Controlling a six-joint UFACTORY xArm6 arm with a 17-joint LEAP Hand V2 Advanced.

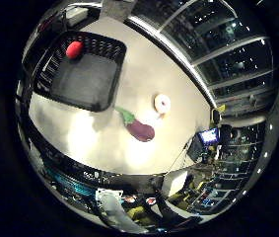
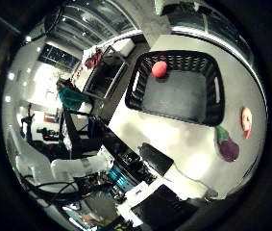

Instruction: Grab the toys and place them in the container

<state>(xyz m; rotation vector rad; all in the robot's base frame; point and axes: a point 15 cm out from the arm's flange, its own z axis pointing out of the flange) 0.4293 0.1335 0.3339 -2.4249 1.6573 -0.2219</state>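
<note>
A black slotted basket (image 1: 104, 49) stands on the white table (image 1: 104, 143), seen from well above. A red ball-like toy (image 1: 74, 49) lies in one corner of the basket. Outside it, just past the basket's nearest corner, a purple eggplant toy (image 1: 138, 128) with a green top lies on the table. A white and pink ring-shaped doughnut toy (image 1: 162, 103) lies a little beyond the eggplant. White and black parts of my hand (image 2: 174, 180) and arm show at the edge of the thumb side view; the fingers' pose is not visible.
The table's long edge runs beside a wall of dark windows (image 1: 227, 54). Past the opposite edge are equipment, a lit screen (image 1: 209, 136) and shelving.
</note>
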